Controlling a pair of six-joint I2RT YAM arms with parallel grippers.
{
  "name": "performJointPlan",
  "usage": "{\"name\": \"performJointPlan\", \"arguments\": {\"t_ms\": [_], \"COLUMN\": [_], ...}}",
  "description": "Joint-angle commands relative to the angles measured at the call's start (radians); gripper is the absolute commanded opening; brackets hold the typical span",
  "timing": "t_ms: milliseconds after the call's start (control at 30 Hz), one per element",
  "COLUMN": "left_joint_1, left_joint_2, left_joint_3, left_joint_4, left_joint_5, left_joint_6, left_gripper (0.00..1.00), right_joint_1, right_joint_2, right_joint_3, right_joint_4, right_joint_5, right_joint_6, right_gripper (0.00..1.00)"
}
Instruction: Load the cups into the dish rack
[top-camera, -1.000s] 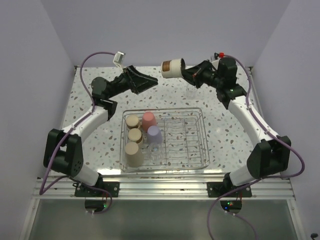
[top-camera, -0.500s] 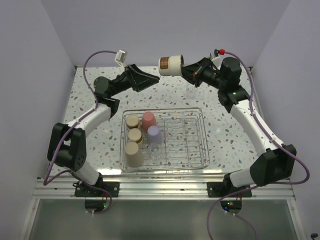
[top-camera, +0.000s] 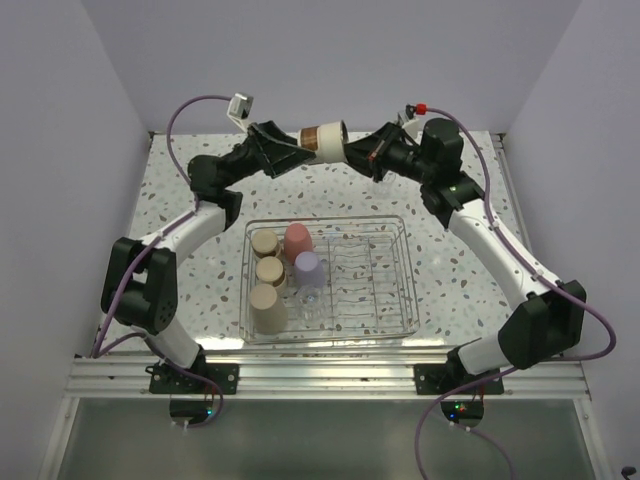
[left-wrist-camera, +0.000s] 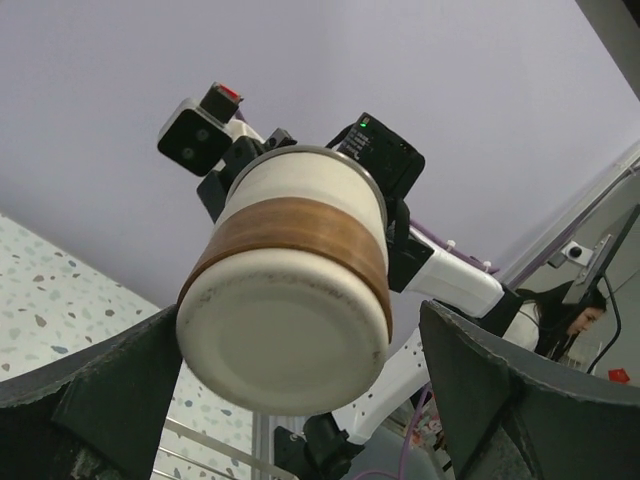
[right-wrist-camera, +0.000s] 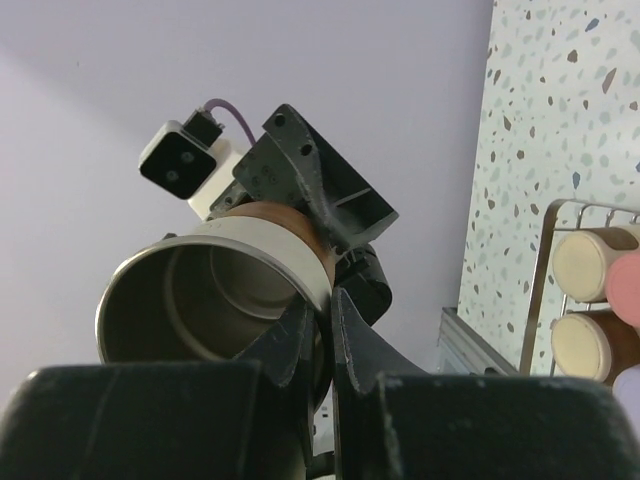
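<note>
The cup (top-camera: 325, 136), pinched at its rim by the right gripper (top-camera: 352, 151), now sits between the left gripper's (top-camera: 298, 150) spread fingers, so a handover toward the rack (top-camera: 411, 280) seems near

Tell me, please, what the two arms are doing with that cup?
The right gripper pinches the rim of a white, brown-banded cup, holding it on its side in the air beyond the dish rack. The left gripper is open on either side of the cup's base, so it looks like a handover. Several cups already stand in the rack's left side.
</note>
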Motion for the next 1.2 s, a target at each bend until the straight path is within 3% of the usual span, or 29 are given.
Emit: {"name": "performJointPlan", "arguments": {"t_ms": [0,133,433,467,533,600,633,667,700,767,800,933,1067,1167], "left_joint_1": [-0.002,-0.002,-0.002,-0.002,-0.004,-0.005,-0.004,-0.004,-0.007,-0.013,-0.017,-0.056,-0.119,-0.214], "left_joint_2": [-0.004,-0.011,-0.026,-0.026,-0.029,-0.038,-0.041,-0.055,-0.066,-0.086,-0.104,-0.124,-0.118,-0.081], "left_joint_3": [0.054,0.069,0.066,0.068,0.069,0.079,0.086,0.097,0.108,0.151,0.166,0.212,0.241,0.356], "left_joint_4": [0.103,0.087,0.038,0.034,0.017,-0.040,-0.076,-0.127,-0.253,-0.421,-0.572,-0.794,-0.977,-1.239], "left_joint_5": [-0.012,-0.019,-0.022,-0.022,-0.022,-0.018,-0.013,-0.007,-0.001,-0.001,-0.004,-0.031,-0.088,-0.182], "left_joint_6": [-0.038,-0.043,-0.026,-0.023,-0.012,0.029,0.055,0.089,0.130,0.294,0.349,0.543,0.686,0.876], "left_gripper": [0.99,0.94,0.56,0.44,0.32,0.13,0.13,0.04,0.01,0.00,0.00,0.00,0.00,0.00], "right_joint_1": [0.007,0.007,0.008,0.007,0.007,0.007,0.007,0.004,-0.008,-0.025,-0.050,-0.142,-0.217,-0.232], "right_joint_2": [0.003,0.009,0.014,0.014,0.011,0.009,0.009,0.011,0.012,0.015,0.017,0.007,-0.025,-0.077], "right_joint_3": [-0.006,-0.031,-0.023,-0.021,-0.011,0.008,0.020,0.040,0.063,0.153,0.182,0.314,0.387,0.396], "right_joint_4": [0.065,0.087,0.047,0.035,-0.002,-0.068,-0.103,-0.149,-0.207,-0.416,-0.477,-0.753,-0.913,-0.978], "right_joint_5": [-0.009,-0.006,-0.008,-0.008,-0.008,-0.009,-0.009,0.000,0.012,0.076,0.096,0.213,0.357,0.492], "right_joint_6": [0.019,0.026,-0.007,-0.016,-0.045,-0.085,-0.103,-0.134,-0.216,-0.313,-0.398,-0.549,-0.672,-0.731], "right_gripper": [0.00,0.00,0.00,0.00,0.00,0.00,0.00,0.00,0.07,0.33,0.51,0.78,0.84,0.86]}}
